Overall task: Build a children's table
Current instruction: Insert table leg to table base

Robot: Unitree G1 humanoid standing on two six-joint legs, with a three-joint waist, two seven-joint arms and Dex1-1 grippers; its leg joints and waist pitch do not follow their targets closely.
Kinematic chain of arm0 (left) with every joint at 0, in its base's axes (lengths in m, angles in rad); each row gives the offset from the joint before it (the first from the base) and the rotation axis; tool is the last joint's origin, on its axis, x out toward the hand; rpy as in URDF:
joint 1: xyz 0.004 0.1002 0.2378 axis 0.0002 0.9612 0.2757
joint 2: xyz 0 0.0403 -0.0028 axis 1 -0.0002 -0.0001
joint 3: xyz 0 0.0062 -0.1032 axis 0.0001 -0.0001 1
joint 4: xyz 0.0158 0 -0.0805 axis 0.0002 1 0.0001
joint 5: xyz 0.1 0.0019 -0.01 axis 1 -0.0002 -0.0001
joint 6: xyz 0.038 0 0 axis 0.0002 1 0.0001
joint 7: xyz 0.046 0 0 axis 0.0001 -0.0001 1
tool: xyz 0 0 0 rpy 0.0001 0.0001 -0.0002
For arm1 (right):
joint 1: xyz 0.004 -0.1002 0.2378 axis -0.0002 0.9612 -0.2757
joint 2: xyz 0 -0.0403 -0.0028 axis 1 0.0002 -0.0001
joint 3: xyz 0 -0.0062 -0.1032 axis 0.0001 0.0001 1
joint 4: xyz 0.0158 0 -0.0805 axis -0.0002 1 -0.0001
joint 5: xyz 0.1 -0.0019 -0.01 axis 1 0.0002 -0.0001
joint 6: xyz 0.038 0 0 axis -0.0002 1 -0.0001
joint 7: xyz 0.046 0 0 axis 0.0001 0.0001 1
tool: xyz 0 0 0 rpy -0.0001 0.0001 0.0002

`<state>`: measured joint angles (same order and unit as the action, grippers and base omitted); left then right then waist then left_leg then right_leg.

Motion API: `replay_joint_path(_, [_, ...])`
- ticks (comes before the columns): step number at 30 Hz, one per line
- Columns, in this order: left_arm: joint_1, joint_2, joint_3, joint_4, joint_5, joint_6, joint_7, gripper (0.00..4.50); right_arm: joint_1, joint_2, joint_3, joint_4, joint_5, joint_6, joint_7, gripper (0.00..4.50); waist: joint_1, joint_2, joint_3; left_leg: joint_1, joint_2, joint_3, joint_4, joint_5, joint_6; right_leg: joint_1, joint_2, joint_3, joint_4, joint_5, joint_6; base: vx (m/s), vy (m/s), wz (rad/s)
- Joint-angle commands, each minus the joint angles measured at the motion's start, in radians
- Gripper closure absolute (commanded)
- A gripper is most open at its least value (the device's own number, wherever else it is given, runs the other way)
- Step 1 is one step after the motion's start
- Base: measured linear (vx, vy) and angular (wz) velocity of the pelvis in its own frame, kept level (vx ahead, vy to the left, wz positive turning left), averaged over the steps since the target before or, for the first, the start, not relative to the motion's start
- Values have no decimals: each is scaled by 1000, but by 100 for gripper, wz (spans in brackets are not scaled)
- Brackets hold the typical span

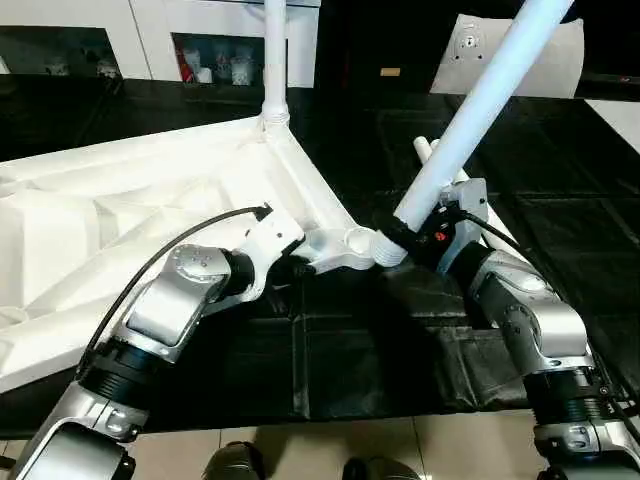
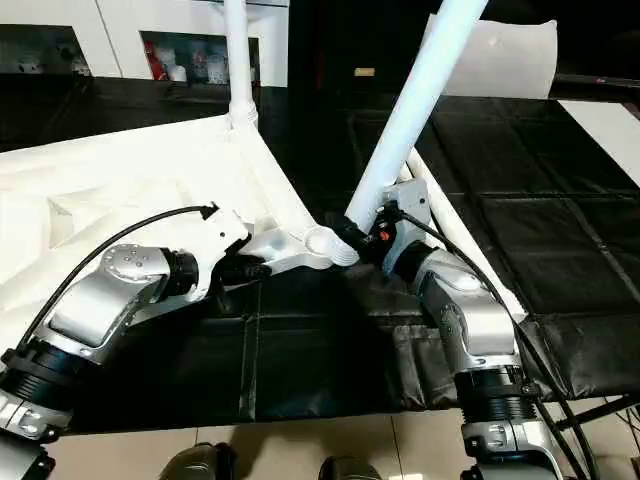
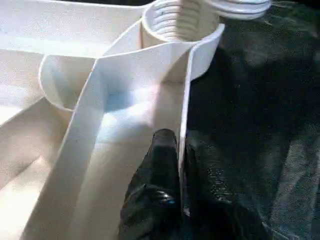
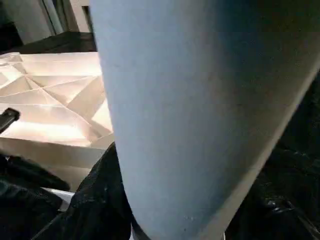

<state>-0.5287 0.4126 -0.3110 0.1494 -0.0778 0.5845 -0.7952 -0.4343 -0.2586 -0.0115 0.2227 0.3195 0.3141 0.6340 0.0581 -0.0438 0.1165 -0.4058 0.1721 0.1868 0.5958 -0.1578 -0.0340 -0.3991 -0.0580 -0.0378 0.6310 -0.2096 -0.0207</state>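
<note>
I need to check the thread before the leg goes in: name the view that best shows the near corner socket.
Left wrist view: the corner socket sits close, its inner thread ridges plain. Both eye views show it small beside the tilted leg. Right wrist view shows the leg instead.

Tabletop (image 1: 150, 190) laid underside up on mat (image 1: 420, 350), at left. One leg (image 1: 275, 60) stood upright in far corner socket. Second leg (image 1: 480, 110) tilted, threaded end placed just beside near corner socket (image 1: 357, 240). Third leg (image 1: 432, 152) laid on mat behind tilted leg. Cabinet (image 1: 140, 35) located behind tabletop. Slab (image 1: 470, 50) located behind, at right.
</note>
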Motion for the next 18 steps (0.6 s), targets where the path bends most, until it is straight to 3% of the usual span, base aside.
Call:
replay_joint_path(1, [0,0,-21,12,-4,1,-19,440,-5,-6,-2,-19,6,-3,7,259,0,5,-85,33,56,-19,-63,-94,54,46,-81,46,-66,-32,-228,0,0,0])
replay_joint_path(14, [-6,65,-118,65,70,-90,-135,450,-8,-7,12,-12,2,-4,35,259,-2,5,-86,34,56,-19,-64,-96,50,46,-82,47,-66,-40,-224,0,0,0])
replay_joint_path(16, [7,117,-132,70,73,-266,-238,450,-15,-12,33,-15,9,0,82,259,-1,4,-87,32,55,-20,-63,-94,55,47,-83,46,-67,-39,-221,0,0,0])
replay_joint_path(18, [12,127,-135,70,71,-311,-264,450,-15,-13,39,-17,12,2,94,259,-2,5,-86,35,57,-20,-65,-107,50,45,-83,46,-69,-54,-216,0,0,0])
